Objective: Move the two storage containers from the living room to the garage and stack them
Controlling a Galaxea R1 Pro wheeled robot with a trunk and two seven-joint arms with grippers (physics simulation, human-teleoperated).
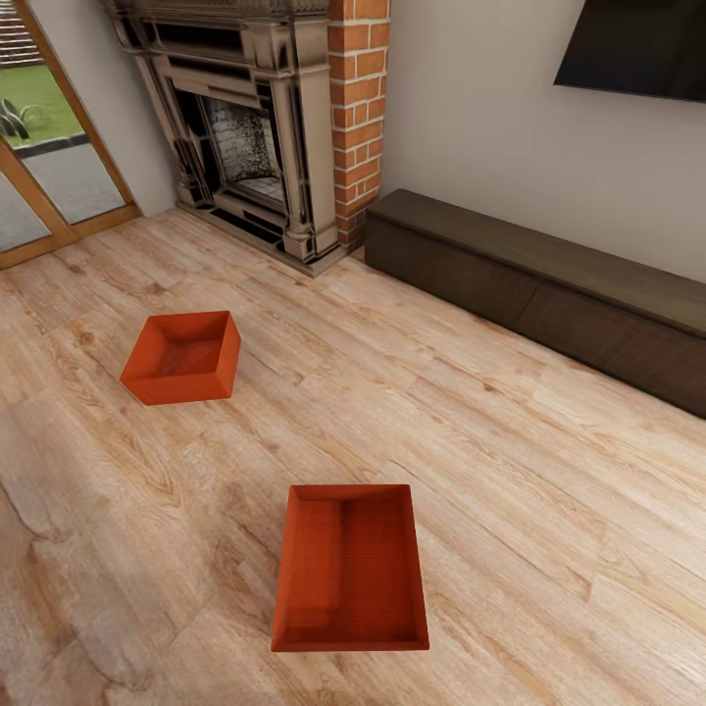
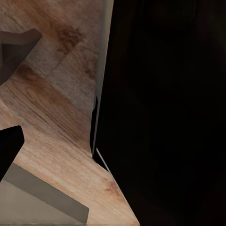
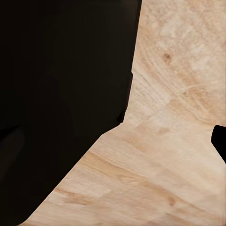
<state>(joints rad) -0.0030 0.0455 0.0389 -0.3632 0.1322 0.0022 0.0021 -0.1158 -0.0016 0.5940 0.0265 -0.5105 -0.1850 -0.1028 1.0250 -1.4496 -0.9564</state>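
Head view has both bins sitting in the living room, so nothing's been picked up yet. The nearer orange-red rectangular open-top storage container (image 1: 350,569) is right in front of the robot on the light wood-plank floor (image 1: 510,471), empty, long side running away from the camera. The second orange-red open-top container (image 1: 183,357) is well apart from it, further off to the left, turned at an angle, between the near bin and the dark fireplace with its red brick column (image 1: 358,108). A long dark-brown low cabinet (image 1: 549,294) runs along the wall under a black wall-mounted screen (image 1: 637,44).

Wrist views just give planks and dark robot body, so I can't tell how open either pincer is, or whether it's holding anything.

My guess: this is the approach step. Next move needs both arms brought down around the near bin's walls.
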